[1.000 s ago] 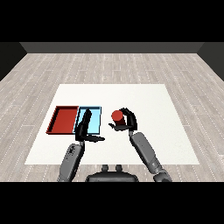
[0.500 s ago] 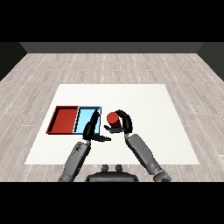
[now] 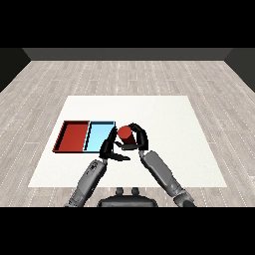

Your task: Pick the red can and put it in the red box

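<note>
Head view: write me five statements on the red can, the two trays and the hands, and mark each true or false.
1. The right hand is curled round the red can. True.
2. The red can lies inside the red tray. False: it is held just right of the light blue tray, in neither tray.
3. The red tray lies left of the light blue tray. True.
4. The left hand holds a second can. False: it holds nothing, and only one can shows.
5. Both hands are close together near the light blue tray's right edge. True.
</note>
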`<action>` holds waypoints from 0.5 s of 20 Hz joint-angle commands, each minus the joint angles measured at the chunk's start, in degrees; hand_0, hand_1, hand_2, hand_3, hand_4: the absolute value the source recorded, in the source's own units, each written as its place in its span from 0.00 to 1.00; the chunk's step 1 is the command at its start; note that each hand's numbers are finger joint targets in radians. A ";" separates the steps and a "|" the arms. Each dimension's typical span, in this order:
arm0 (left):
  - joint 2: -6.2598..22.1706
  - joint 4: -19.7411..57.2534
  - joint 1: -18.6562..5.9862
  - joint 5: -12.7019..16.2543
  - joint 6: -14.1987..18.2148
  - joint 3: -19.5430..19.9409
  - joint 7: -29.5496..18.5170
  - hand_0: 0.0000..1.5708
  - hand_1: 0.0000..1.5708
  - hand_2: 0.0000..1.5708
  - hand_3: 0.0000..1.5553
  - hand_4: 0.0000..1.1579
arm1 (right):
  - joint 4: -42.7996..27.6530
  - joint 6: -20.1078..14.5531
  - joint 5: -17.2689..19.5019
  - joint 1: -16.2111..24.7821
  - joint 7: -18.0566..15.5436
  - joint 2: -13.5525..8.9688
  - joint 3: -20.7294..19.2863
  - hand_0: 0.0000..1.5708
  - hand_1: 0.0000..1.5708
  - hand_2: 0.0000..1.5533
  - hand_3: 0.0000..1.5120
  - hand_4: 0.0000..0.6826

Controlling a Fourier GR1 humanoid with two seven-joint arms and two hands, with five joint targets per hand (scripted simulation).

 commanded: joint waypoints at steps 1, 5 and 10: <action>-0.01 4.71 -0.32 1.05 1.32 -2.02 -4.13 0.00 0.00 0.00 0.00 0.00 | -3.67 2.47 3.30 4.00 1.49 0.02 -0.73 0.92 0.92 0.92 0.91 0.93; -0.01 5.18 -0.12 4.67 4.66 -5.87 -3.69 0.00 0.00 0.00 0.00 0.00 | 5.15 -0.37 -5.06 -2.24 -4.39 0.02 2.65 0.91 0.91 0.93 0.91 0.92; -0.01 12.48 -6.61 8.57 3.20 -4.13 -6.84 0.00 0.00 0.00 0.00 0.00 | 3.17 3.20 -2.21 -1.68 -2.12 0.02 -0.68 0.92 0.92 0.92 0.91 0.92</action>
